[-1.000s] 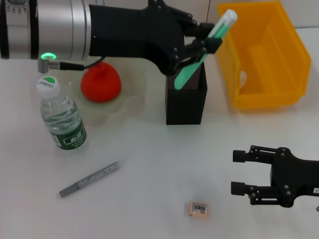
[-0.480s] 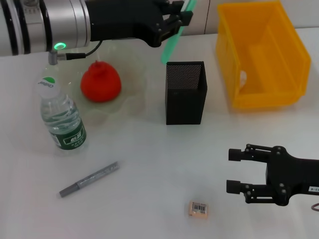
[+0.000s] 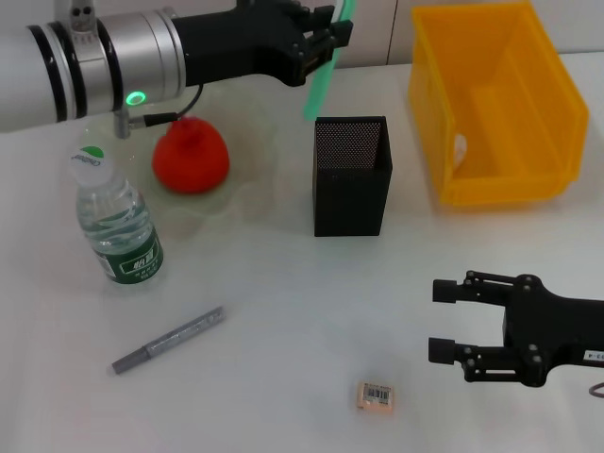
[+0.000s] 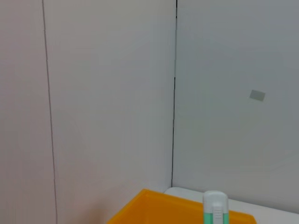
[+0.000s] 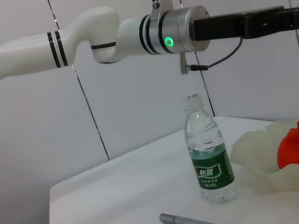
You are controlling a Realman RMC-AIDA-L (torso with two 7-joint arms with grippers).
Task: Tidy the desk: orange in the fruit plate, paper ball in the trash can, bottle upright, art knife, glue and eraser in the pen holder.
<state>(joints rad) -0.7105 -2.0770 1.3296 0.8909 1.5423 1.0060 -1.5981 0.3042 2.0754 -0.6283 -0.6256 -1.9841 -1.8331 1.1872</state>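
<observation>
The left gripper point(image 3: 319, 40) pinches the green glue point(image 3: 321, 80) above and just behind the holder point(image 3: 351, 176); the stick should hang over the mesh mouth, tip down, before release. The right gripper point(image 3: 451, 327) rests spread near the eraser point(image 3: 377, 395). The table point(image 3: 283, 311) is white and smooth, with grey wall panels behind.

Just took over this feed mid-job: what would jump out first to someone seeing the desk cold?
The left gripper is high at the back of the desk, shut on a green glue stick that hangs above the black mesh pen holder. Next comes the bright yellow trash can on the far right, and the orange in the fruit plate behind the upright bottle. The right gripper hovers open near the eraser.
</observation>
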